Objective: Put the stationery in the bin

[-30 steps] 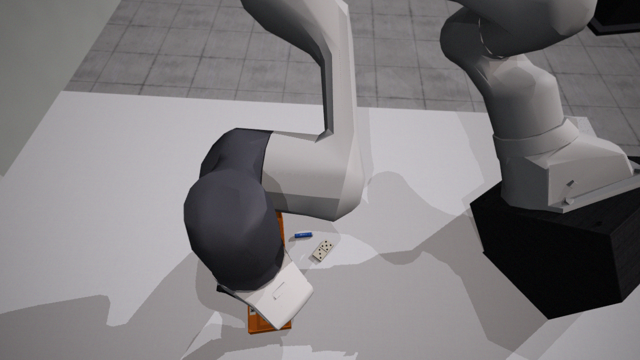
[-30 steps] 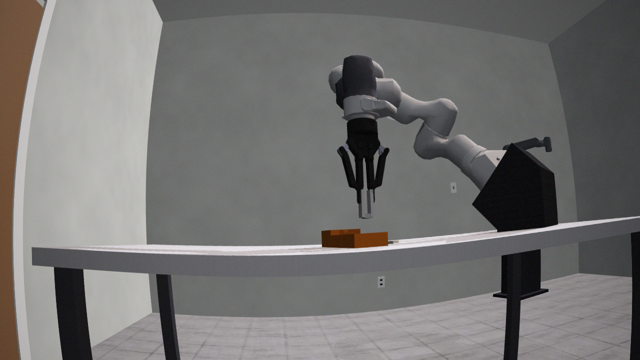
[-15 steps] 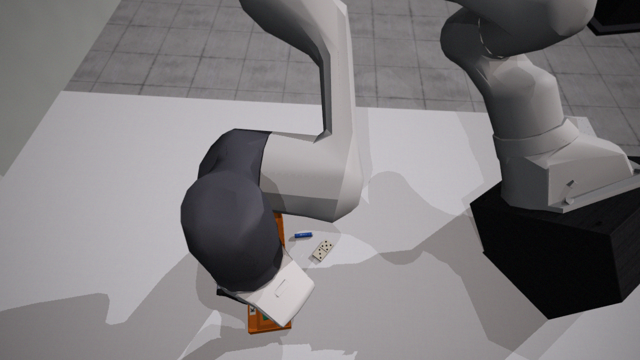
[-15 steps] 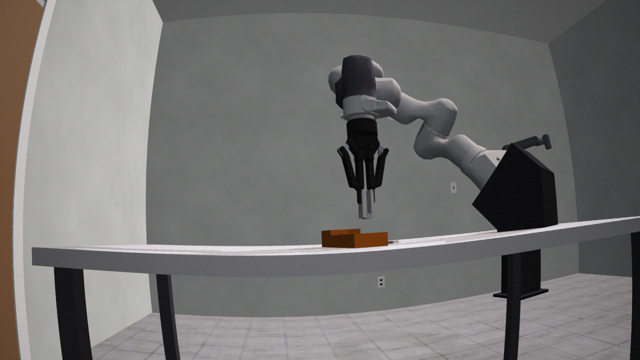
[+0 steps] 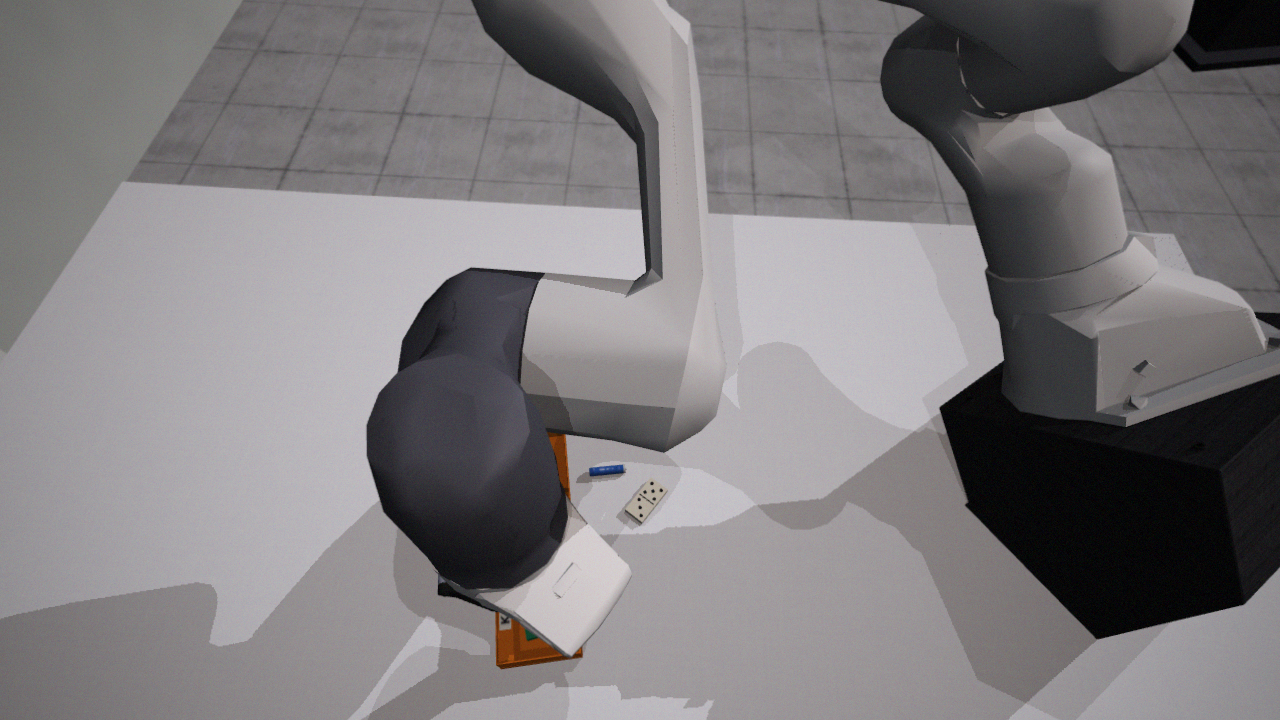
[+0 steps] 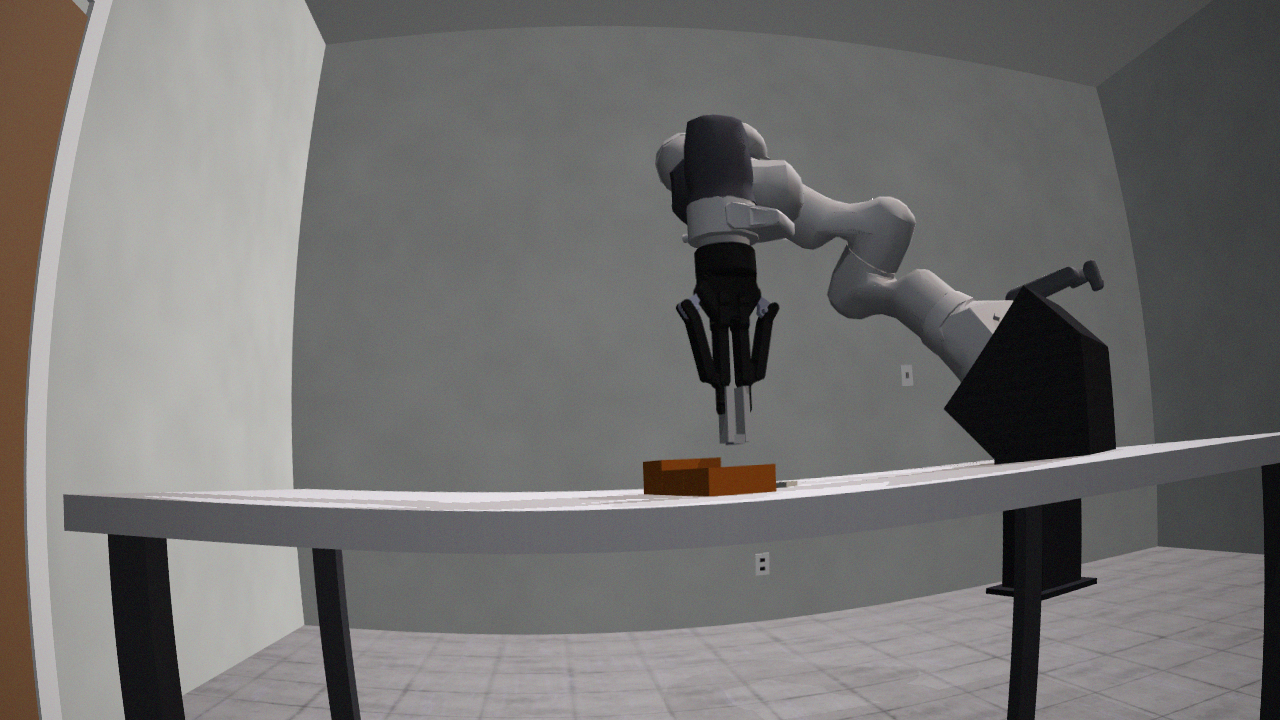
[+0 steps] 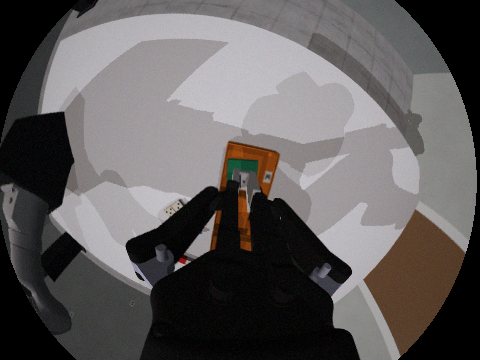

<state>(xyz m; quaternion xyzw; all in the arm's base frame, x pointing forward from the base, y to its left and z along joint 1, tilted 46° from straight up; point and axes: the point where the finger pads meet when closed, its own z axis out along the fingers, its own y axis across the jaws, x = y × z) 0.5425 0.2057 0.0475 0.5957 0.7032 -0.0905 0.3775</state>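
The gripper (image 6: pixel 733 419) points straight down. Its black linkage fingers are pressed nearly together, and at their ends is something small and pale grey (image 6: pixel 735 429), flat-sided and blocky; whether it is part of the fingers or an item, and of what kind, cannot be told. In the wrist view the fingertips show above the orange bin (image 7: pixel 251 155). They hang in the air over the bin (image 6: pixel 707 478), not touching it.

The bin is a shallow rectangular tray with matte orange walls, one end standing higher than the other in the exterior view. From the top, most of the bin (image 5: pixel 537 651) is hidden by the dark wrist housing and a white flange. A "K" mark shows on it, with a patch of green beside the mark (too small to identify).

Just beside the bin, toward the robot's base, a small blue cylinder (image 5: pixel 606 469) lies flat. Near it, apart, lies a cream domino (image 5: pixel 646 500) with black pips.

The arm has smooth white shells with dark grey joints, mounted on a black angular block (image 5: pixel 1118 519).

The table (image 5: pixel 223 358) is plain matte white, crossed by hard-edged grey shadows, on black legs. The floor (image 5: pixel 447 134) is grey square tile. The walls (image 6: pixel 492 268) are flat grey-green, with a brown panel (image 6: pixel 17 358) at the far left edge.
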